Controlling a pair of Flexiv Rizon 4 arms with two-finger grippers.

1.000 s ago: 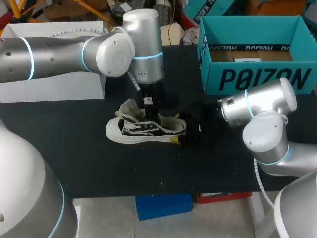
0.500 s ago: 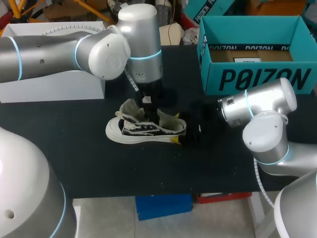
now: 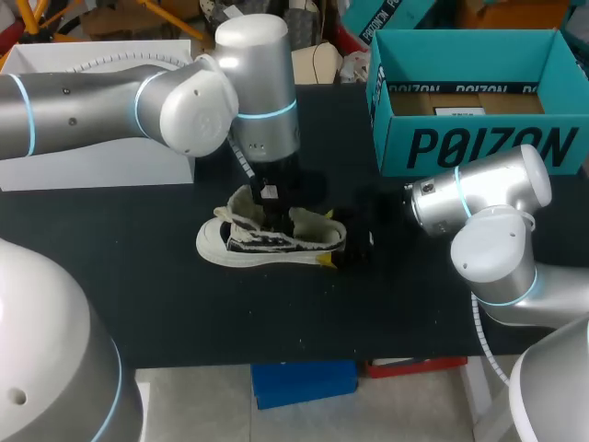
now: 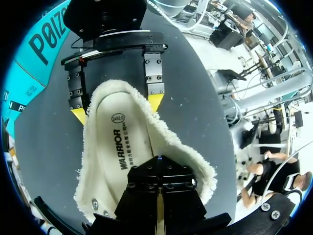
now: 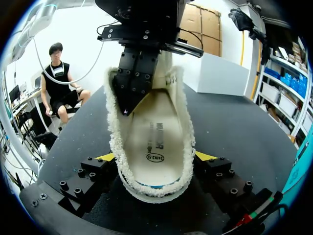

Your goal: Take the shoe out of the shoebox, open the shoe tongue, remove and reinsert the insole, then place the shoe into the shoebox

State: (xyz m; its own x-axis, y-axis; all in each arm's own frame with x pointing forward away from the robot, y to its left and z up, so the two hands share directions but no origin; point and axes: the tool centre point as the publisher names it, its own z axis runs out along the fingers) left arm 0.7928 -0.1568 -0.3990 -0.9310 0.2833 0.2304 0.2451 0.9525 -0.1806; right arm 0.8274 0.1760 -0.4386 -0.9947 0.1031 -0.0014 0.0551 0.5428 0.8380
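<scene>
Black table bears the shoe and shoebox.

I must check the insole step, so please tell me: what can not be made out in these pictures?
1. Whether the left gripper pinches the insole or only presses it: left wrist view, its own body covers the contact; head view, too small.
2. The toe of the shoe: both wrist views, the left gripper blocks it.
3. The shoebox floor: head view, the front wall hides the near part.
</scene>
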